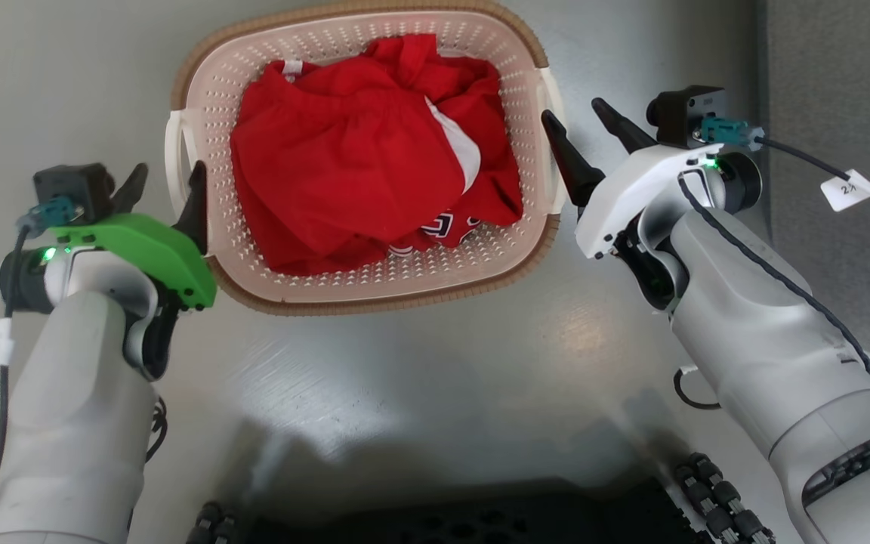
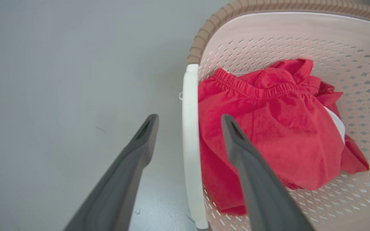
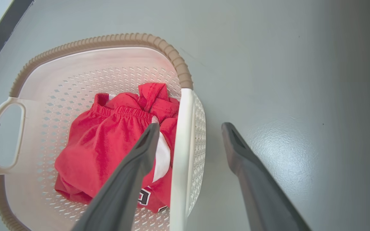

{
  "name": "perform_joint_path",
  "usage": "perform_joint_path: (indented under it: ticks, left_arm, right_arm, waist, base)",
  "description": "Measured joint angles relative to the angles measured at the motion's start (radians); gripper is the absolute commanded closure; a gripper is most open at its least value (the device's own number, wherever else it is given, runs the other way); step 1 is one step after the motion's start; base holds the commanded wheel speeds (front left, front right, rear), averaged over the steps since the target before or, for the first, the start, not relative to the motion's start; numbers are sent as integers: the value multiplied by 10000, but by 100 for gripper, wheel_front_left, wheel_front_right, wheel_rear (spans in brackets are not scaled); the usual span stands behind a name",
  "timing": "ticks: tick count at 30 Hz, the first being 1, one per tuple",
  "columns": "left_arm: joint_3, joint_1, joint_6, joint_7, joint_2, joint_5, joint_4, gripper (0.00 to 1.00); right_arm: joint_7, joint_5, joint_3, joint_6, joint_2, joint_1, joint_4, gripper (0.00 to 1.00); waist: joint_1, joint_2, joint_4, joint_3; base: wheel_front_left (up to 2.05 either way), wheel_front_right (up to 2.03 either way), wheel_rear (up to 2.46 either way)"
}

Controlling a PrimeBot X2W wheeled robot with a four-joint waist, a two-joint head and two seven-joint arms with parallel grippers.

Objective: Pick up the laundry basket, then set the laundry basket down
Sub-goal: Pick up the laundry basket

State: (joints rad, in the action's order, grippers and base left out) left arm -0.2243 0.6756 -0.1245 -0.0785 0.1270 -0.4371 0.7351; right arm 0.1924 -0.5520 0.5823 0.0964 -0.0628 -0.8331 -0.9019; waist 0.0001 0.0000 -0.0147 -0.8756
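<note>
The laundry basket point(image 1: 374, 302) sits on the grey floor, cream-white and perforated, with a brown rim and red clothing point(image 1: 359, 174) inside. My left gripper point(image 1: 167, 175) is open, one finger either side of the basket's left loop handle point(image 1: 175, 151). In the left wrist view the white handle point(image 2: 189, 154) runs between the fingers point(image 2: 148, 128) of the left gripper point(image 2: 188, 120). My right gripper point(image 1: 575, 113) is open at the right handle point(image 1: 553, 91). In the right wrist view the right gripper point(image 3: 190, 126) straddles that handle point(image 3: 180, 144), one finger over the clothing point(image 3: 101, 141).
A darker grey mat point(image 1: 843, 151) borders the floor on the right. My black base point(image 1: 480, 521) fills the bottom edge. A tagged cable point(image 1: 846, 189) trails from the right wrist. A dark strip point(image 3: 2, 32) crosses the right wrist view's top-left corner.
</note>
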Motion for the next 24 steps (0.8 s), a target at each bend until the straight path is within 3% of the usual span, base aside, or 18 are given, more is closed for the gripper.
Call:
perform_joint_path:
  ticks: [24]
  left_arm:
    - [-1137, 1304, -2, 247, -224, -656, 1258, 0]
  right_arm:
    - [-372, -1129, 823, -10, -21, -1174, -913, 0]
  waist:
    - [-1, 0, 345, -1048]
  base:
    - [0, 0, 0]
